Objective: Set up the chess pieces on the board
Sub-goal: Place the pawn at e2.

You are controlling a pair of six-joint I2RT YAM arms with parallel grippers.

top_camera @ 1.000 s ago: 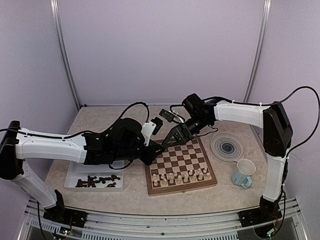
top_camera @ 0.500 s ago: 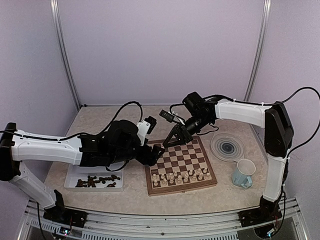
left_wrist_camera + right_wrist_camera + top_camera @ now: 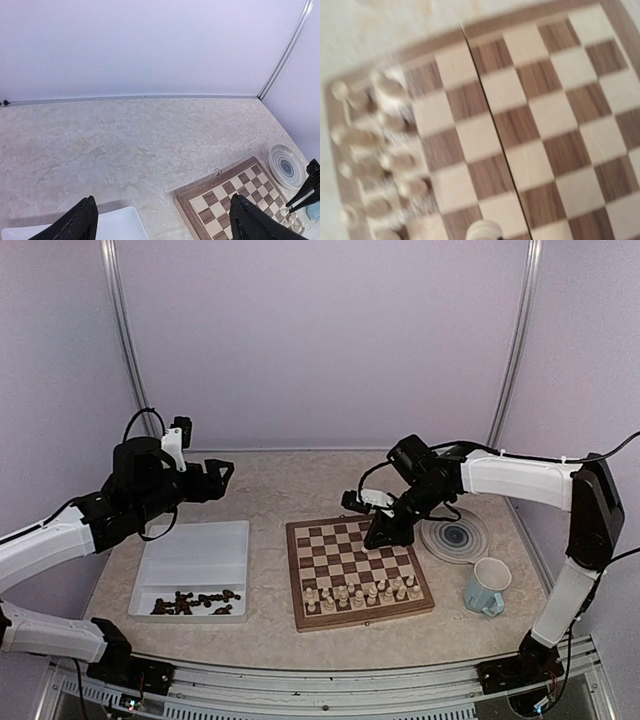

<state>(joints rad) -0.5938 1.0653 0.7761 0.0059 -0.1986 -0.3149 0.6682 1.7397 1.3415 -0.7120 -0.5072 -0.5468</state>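
Chess pieces [image 3: 360, 592] were judged light, rigid, topple-prone, best gripped at the neck. Left gripper [image 3: 162, 200] stood wide apart, empty; right gripper [image 3: 380, 536] was closed above the board [image 3: 335, 552].

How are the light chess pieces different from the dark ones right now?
The light chess pieces are cream; the dark chess pieces are brown. The light ones are on the board, the dark ones in the white tray. The light ones stand upright in rows; the dark ones lie jumbled. Both are small chessmen.
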